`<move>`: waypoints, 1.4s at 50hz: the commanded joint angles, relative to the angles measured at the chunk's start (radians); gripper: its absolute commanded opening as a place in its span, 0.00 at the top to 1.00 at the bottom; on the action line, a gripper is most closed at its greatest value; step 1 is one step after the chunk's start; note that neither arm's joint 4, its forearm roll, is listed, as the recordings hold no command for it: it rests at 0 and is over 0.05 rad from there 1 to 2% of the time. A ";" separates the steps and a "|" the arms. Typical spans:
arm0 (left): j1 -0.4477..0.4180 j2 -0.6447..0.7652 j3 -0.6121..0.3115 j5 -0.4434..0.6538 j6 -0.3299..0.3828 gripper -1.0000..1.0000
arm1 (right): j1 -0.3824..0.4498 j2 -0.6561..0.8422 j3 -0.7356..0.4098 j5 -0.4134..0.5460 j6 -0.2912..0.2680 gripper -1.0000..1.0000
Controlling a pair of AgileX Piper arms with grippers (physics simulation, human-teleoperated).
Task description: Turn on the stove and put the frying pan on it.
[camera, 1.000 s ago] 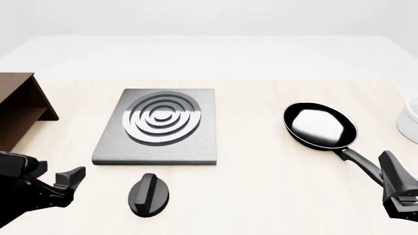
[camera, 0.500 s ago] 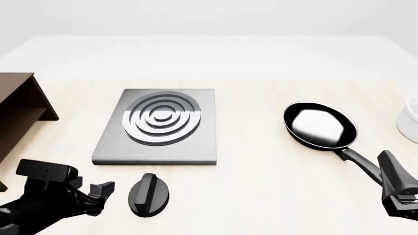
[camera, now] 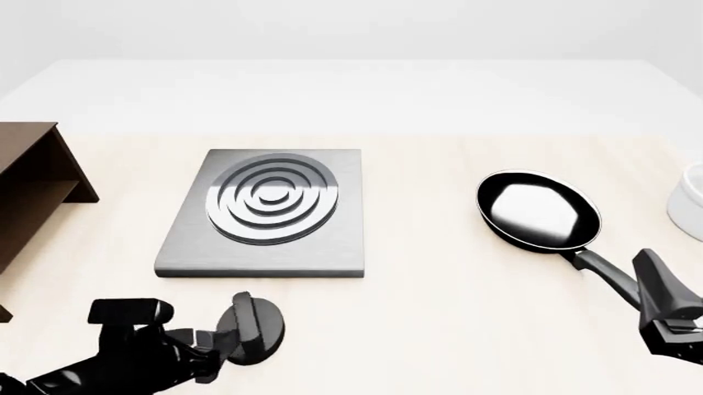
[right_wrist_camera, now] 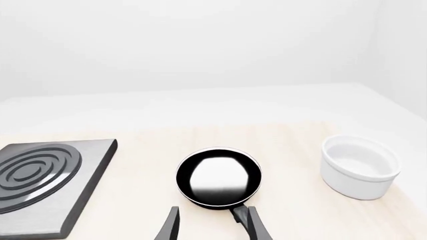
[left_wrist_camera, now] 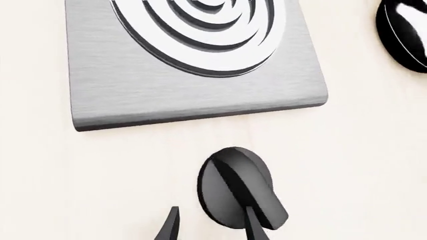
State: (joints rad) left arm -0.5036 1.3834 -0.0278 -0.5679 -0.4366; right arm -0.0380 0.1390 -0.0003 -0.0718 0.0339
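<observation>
Left end effector (camera: 225, 350) low at the near edge of the tabletop (camera: 439, 313), fingers spread, nothing held; in the left wrist view one fingertip overlaps the near rim of the knob (left_wrist_camera: 240, 187), the other lies off to its side over bare wood. Contact with the knob cannot be told. Knob: black oval with a raised ridge, lying flat just in front of the stove plate (camera: 269, 212), apart from it. Stove plate: square grey metal, concentric silver rings, left of centre. Frying pan (camera: 538, 210) well to the right of the plate, flat on the tabletop, glossy inside, long black handle running toward the near right corner. Right end effector (camera: 670, 317) at the near right edge, fingers parted, empty; right wrist view puts the handle close along one fingertip, not between the two. White bowl (right_wrist_camera: 360, 167) right of the pan, near the table's right edge. Dark brown wooden shelf (camera: 33, 185) at far left.
</observation>
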 commanded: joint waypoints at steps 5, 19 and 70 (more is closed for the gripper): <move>-0.261 0.126 0.028 -0.328 -0.448 0.00 | -0.003 0.029 0.000 -0.021 0.005 0.00; -0.246 -0.713 0.028 0.431 -0.292 0.00 | -0.003 0.033 -0.001 -0.020 0.002 0.00; 0.529 -1.383 0.009 0.509 0.767 0.00 | 0.094 0.505 -0.588 0.291 -0.346 0.00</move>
State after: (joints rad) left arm 0.0100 0.0098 -0.0451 -0.0396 0.3003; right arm 0.0476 0.4675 -0.5370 0.2382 -0.2130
